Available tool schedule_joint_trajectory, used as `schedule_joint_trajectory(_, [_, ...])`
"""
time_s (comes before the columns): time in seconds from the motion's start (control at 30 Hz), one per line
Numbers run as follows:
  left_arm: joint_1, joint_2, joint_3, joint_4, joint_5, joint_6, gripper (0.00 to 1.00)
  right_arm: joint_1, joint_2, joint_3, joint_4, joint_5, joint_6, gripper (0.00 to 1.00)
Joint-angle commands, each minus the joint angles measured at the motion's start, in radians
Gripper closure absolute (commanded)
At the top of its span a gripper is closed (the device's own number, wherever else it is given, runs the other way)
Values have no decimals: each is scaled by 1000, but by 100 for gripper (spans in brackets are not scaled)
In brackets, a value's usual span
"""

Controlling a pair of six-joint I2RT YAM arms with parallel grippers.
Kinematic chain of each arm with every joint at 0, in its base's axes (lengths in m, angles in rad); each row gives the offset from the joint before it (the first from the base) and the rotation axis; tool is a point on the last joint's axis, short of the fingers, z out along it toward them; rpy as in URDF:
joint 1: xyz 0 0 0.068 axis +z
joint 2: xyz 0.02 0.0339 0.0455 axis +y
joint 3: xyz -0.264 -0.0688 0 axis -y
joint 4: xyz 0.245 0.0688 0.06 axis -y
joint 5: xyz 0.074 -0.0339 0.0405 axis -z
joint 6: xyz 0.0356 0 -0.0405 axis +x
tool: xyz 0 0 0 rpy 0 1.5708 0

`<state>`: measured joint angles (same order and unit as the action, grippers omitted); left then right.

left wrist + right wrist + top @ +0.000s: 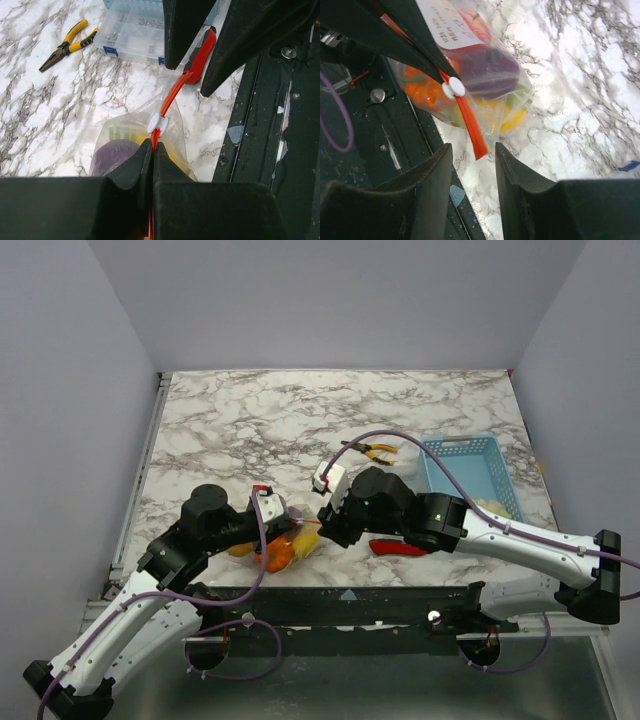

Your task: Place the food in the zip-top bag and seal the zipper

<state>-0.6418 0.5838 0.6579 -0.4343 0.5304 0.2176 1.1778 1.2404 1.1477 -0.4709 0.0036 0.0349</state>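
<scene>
Two grippers meet over the bag point(285, 548), which lies at the near edge of the table point(230, 420), just beside the black frame point(340, 605). The left gripper point(152, 147) is clamped on the zipper point(172, 97), its fingers pressed together with the orange strip between them. A white slider point(158, 121) sits on the strip just ahead of the fingertips.

The right gripper point(472, 146) has its fingers apart. The strip's free end hangs between them and seems to touch neither, though the angle makes that hard to judge.

Inside the bag, food presses against the plastic: an orange pepper point(420, 92), a purple bulb point(492, 70) and a yellow piece point(512, 119).

The knife point(202, 50) lies just past the zipper's end, with a compartment box point(135, 30) behind it and pliers point(67, 45) well apart. A basket point(470, 475) stands by the right edge. Bare marble runs from the bag toward the far and left edges.
</scene>
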Motion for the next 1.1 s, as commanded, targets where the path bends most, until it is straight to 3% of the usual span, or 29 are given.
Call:
schedule_joint_trajectory(0.0, [-2,-4,5,24,-11,-4,100,10,-6,26,10,101,16,59])
schedule_joint_trajectory(0.43, [-1,-1,6,32,-18,-14,100,11,86,16,154,45,-51,70])
schedule_joint_trajectory(0.7, [-2,-1,6,32,-34,-14,100,11,61,13,116,65,-73,61])
schedule_joint_trajectory(0.87, [0,1,8,32,-43,-15,100,18,29,-13,120,-29,-81,57])
schedule_joint_trajectory(0.97, [0,1,10,32,-45,-18,100,42,43,-35,157,42,-98,57])
schedule_joint_trajectory(1.07, [1,0,8,32,-44,-22,100,51,62,-37,181,115,-124,64])
